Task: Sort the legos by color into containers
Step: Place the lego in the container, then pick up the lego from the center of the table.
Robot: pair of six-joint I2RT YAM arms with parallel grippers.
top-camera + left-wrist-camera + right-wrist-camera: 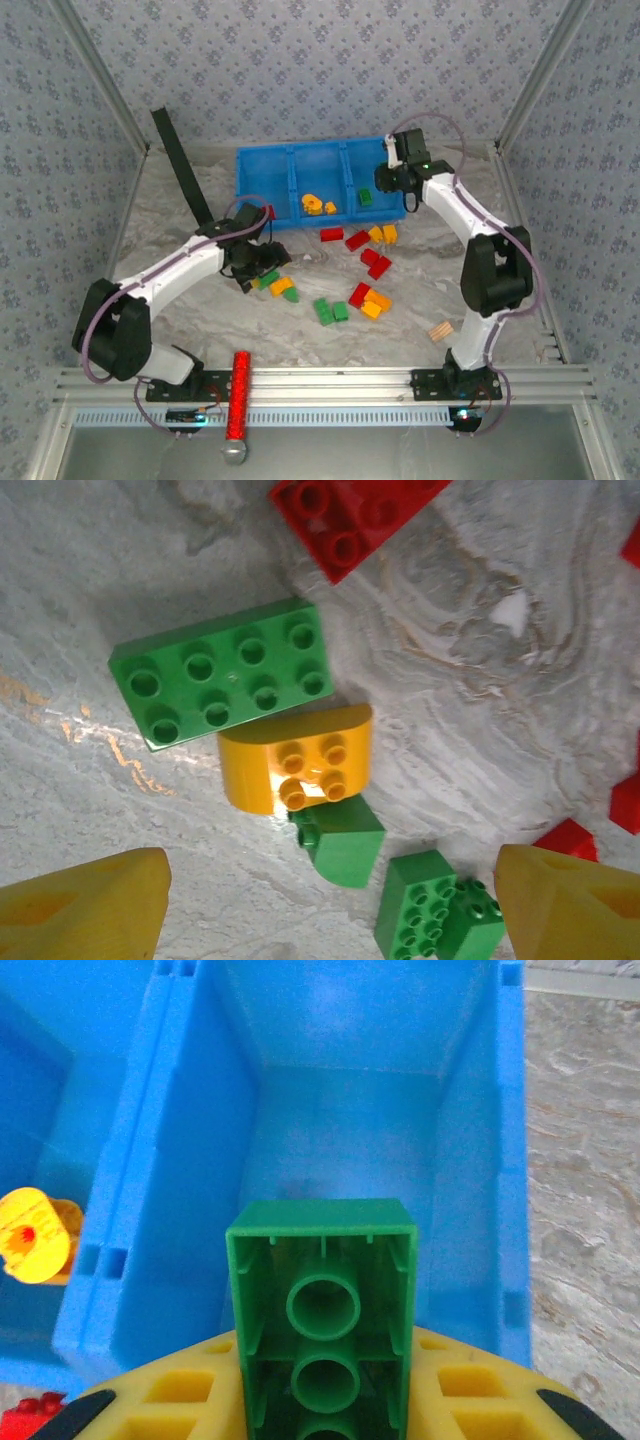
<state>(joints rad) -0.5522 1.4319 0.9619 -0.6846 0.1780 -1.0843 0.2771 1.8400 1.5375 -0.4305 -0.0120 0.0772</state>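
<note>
The right gripper [322,1405] is clamped on a green rectangular plastic brick [320,1280], whose hollow underside faces the wrist camera. It hangs over the right compartment of the bright blue three-part plastic bin [262,170] at the far side of the marbled table [160,230], and a green brick already lies on the floor of that compartment. The middle compartment holds a round orange piece [35,1235] and, in the top view, a small orange brick [330,208] beside it, so green seems to belong on the right. To finish this drop well, the brick should be kept between the divider wall and the bin's right wall, clear of both rims, and let go low so that it does not bounce out. The left gripper [325,905] stands with its yellow fingers [80,910] wide apart and nothing held, above a knot of loose pieces on the near side of the bin's left end. There is a large green eight-stud brick [225,670], an orange brick with a rounded side [295,770] touching it, a small green sloped piece [340,840] just beside that, and a green studded block [435,915] close to one finger. They lie tight together, so the pick calls for centring on one green piece alone and closing across its flat sides, since a careless close could catch the orange brick too. Other red, orange and green bricks [378,266] lie scattered, unsorted, on the table near the bin.
</note>
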